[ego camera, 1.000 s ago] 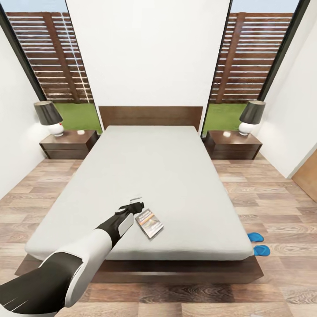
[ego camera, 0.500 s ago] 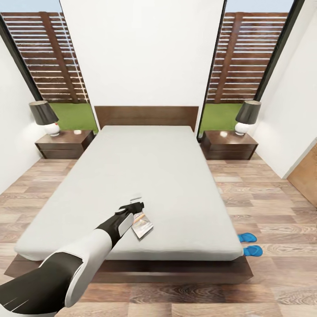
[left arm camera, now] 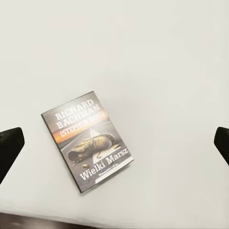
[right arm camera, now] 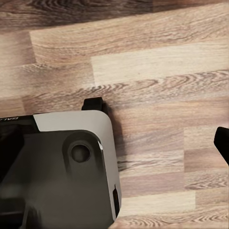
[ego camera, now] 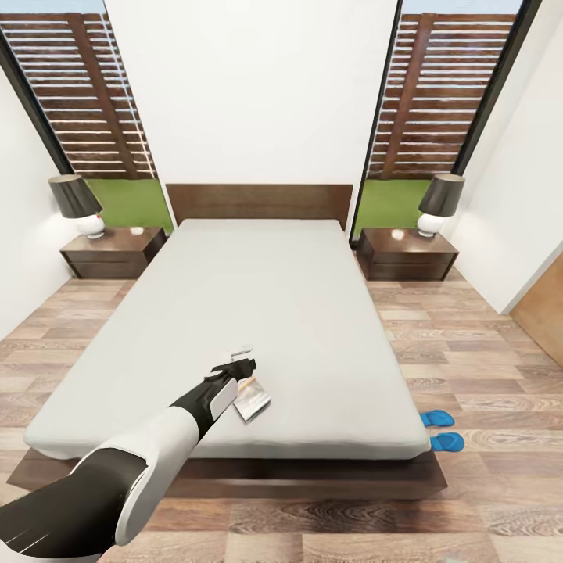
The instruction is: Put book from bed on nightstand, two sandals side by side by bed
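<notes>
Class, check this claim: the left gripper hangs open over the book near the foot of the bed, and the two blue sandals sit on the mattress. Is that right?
Not quite. The two blue sandals lie on the wood floor beside the bed, not on the mattress; the head view shows this. The rest stands: the left gripper hangs open over the book near the foot.

A bedroom in a home — a large low bed [ego camera: 234, 313] with a plain grey mattress and a dark wooden headboard [ego camera: 258, 203] stands against the far white wall. A dark nightstand sits at each side of its head, left [ego camera: 109, 252] and right [ego camera: 407, 253], each carrying a dark-shaded lamp [ego camera: 74, 205]. Wood-plank flooring [ego camera: 485, 375] runs around the bed, and tall dark-framed windows [ego camera: 78, 102] show grass and a slatted fence outside — a house with a garden.
</notes>
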